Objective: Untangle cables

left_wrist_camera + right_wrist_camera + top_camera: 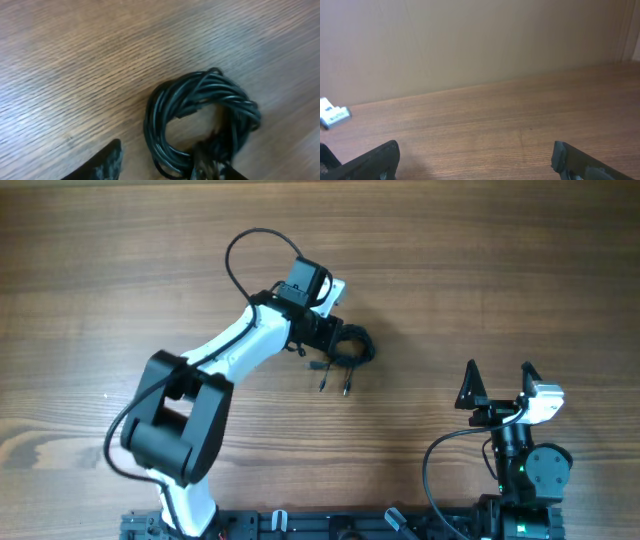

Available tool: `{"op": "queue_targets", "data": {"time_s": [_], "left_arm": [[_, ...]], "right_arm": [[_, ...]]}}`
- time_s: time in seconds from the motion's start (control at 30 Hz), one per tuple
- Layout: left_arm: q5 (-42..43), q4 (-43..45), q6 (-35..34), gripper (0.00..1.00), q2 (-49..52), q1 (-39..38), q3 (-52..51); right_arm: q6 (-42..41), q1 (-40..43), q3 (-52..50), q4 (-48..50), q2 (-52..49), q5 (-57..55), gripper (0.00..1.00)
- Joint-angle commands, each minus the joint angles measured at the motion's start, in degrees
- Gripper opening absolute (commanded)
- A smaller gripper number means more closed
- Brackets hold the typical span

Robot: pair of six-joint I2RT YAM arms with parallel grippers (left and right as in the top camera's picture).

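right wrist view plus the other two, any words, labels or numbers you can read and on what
No text can be read in any view.
Small white object, left edge of the right wrist view: dark marks, too blurred to read.
Cables and table: no print visible.

Overhead view: straight down from high above the brown wood-grain tabletop (520, 270). Left wrist view: steeply down, close over the coiled bundle of thin black cables (200, 95), which the overhead view also shows near its centre. Right wrist view: low and nearly level across the same tabletop toward a plain beige wall (470, 40).
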State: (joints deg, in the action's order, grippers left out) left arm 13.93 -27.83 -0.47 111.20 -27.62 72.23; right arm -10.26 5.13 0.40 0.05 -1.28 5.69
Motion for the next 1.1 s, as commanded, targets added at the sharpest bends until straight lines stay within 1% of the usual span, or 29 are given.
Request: {"op": "queue_targets", "data": {"time_s": [0.0,0.03,0.13,0.17,0.23,0.43,0.47,0.5,0.6,0.67,0.83,0.87,0.93,0.97,1.0,1.03,1.07], "left_arm": [[1.29,0.22,1.57,0.43,2.73,-0.02,0.11],[1.29,0.22,1.55,0.41,2.99,-0.02,0.11],[1.29,0.5,1.53,0.26,3.8,-0.02,0.04],[1.29,0.46,1.51,0.24,3.96,-0.02,0.04],[1.46,0.46,1.31,0.23,4.39,-0.02,0.02],[1.92,0.59,1.31,0.23,6.36,-0.02,0.0],[1.9,0.76,1.31,0.18,6.71,-0.07,0.0],[1.9,0.98,1.31,0.04,6.91,-0.07,0.0],[1.14,1.07,1.31,0.04,6.54,0.15,0.11],[-0.55,0.2,1.33,0.04,4.48,1.22,0.22],[-0.48,-4.2,1.29,0.04,-7.65,4.85,0.24],[-0.46,-4.57,1.09,0.04,-10.21,5.46,0.24],[-0.48,-4.76,-1.99,0.04,-14.62,6.51,0.22],[-0.46,-4.79,-5.16,0.04,-16.65,7.08,0.22],[-0.48,-4.92,-7.39,0.04,-17.73,7.39,0.22],[-0.48,-5.25,-10.82,0.04,-18.95,7.67,0.22],[-0.5,-5.4,-12.02,0.04,-19.26,7.65,0.22]], "right_arm": [[-0.33,-0.24,-0.11,0.13,0.26,-0.83,1.0],[-0.33,-0.24,-0.11,0.13,0.26,-0.83,1.0],[-0.33,-0.24,-0.11,0.13,0.26,-0.81,1.0],[-0.33,-0.24,-0.11,0.13,0.26,-0.81,1.0],[-0.33,-0.24,-0.11,0.15,0.26,-0.81,1.0],[-0.33,-0.24,-0.11,0.15,0.26,-0.81,1.0],[-0.35,-0.24,-0.11,0.13,0.26,-0.81,1.0],[-0.33,-0.24,-0.11,0.15,0.26,-0.81,1.0],[-0.35,-0.24,-0.11,0.13,0.26,-0.81,1.0],[-0.35,-0.24,-0.11,0.13,0.26,-0.81,1.0],[-0.57,-0.24,-0.11,0.22,0.26,-0.63,1.0],[-1.84,-0.24,-0.11,0.28,0.26,0.24,1.0],[-12.24,-0.24,-0.11,0.31,0.26,0.72,1.0],[-24.92,-0.26,-0.11,0.39,0.15,3.3,1.0],[-34.99,-0.26,-0.11,0.81,-0.28,7.48,1.0],[-41.99,-0.24,-0.11,1.18,-0.94,10.86,1.0],[-44.48,-0.24,-0.11,1.25,-1.62,11.06,1.0]]}}
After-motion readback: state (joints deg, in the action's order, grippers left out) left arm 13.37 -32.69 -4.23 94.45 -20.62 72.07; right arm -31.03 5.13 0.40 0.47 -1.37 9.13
